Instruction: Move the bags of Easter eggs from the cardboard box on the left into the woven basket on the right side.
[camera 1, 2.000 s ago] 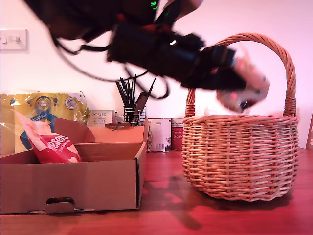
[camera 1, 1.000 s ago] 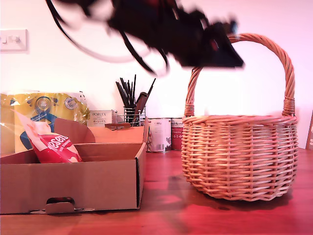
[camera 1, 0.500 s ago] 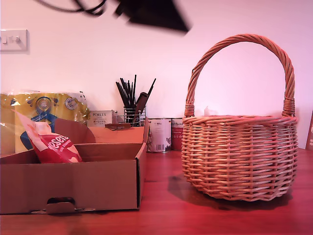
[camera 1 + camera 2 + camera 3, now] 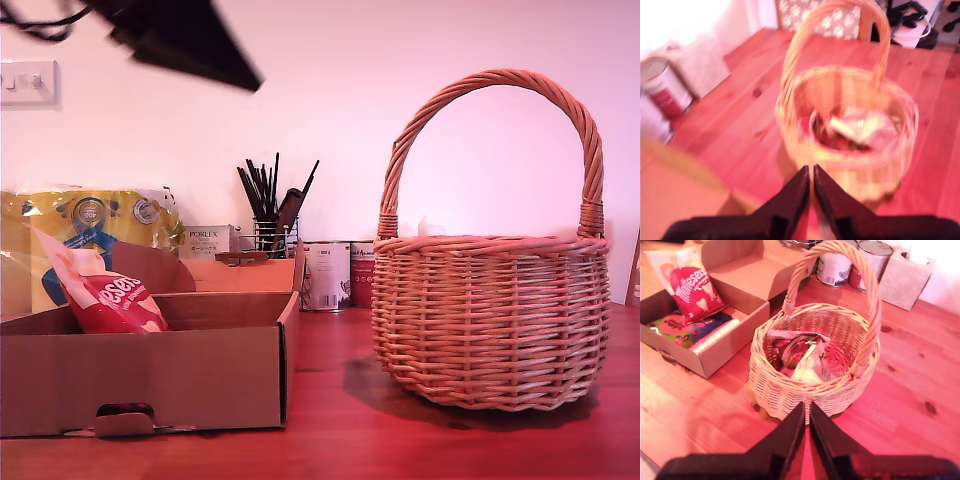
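Near the bench's [image 4: 330, 440] front edge, the cardboard box [image 4: 150, 375] still holds a red-and-white bag [image 4: 105, 295] and flatter packets [image 4: 677, 327]. To the right of the box, the woven basket [image 4: 490, 320] already carries several bags [image 4: 802, 357]. First end effector [image 4: 810, 175] and second end effector [image 4: 806, 410] hover closed, empty. Roughly halfway, it seems.

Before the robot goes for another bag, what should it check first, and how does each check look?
1. My first gripper empty: ok, jaws together, nothing between them.
2. My second gripper empty: ok, likewise.
3. Bags left in the cardboard box: ok, the red-and-white bag leans upright, flatter packets beside it.
4. Woven basket upright, bags inside: ok.
5. Basket handle out of the way: cannot tell.
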